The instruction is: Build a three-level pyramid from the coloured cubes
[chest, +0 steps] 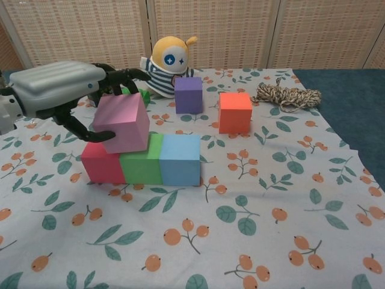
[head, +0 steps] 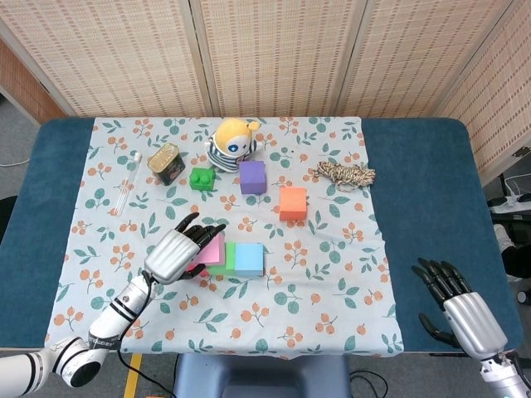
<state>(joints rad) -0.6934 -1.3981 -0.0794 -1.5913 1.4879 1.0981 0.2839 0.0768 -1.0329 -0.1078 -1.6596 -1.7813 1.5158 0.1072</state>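
I have the base row down: red cube point(chest: 102, 162), green cube point(chest: 142, 159) and blue cube point(chest: 180, 158) sit touching in a line on the cloth point(chest: 252, 229), red on the left and blue on the right in the chest view. My left hand point(chest: 63, 90) grips the pink cube point(chest: 123, 123), fingers over its top and far side and the thumb against its near face. The cube is tilted, sitting over the seam between red and green; its lower edge looks to be touching the row, but I can't tell whether it rests there fully. So the second level is just being started, by my reckoning. Once pink is flat I need it straddling red and green, then a second cube straddling green and blue, then one on top. The purple cube point(chest: 188, 94) and orange cube point(chest: 234, 112) stand loose behind the row, well apart from it and near each other, so those are my remaining pieces. My right hand point(head: 460, 307) hangs off the near right corner of the table, holding nothing, fingers spread. Off to the back are the doll point(chest: 167, 65), a small green brick point(head: 201, 178), a tin point(head: 167, 162) and a coil of rope point(chest: 286, 95), none of which I need. The risk I see is pink sliding off when I let go while it is tilted.
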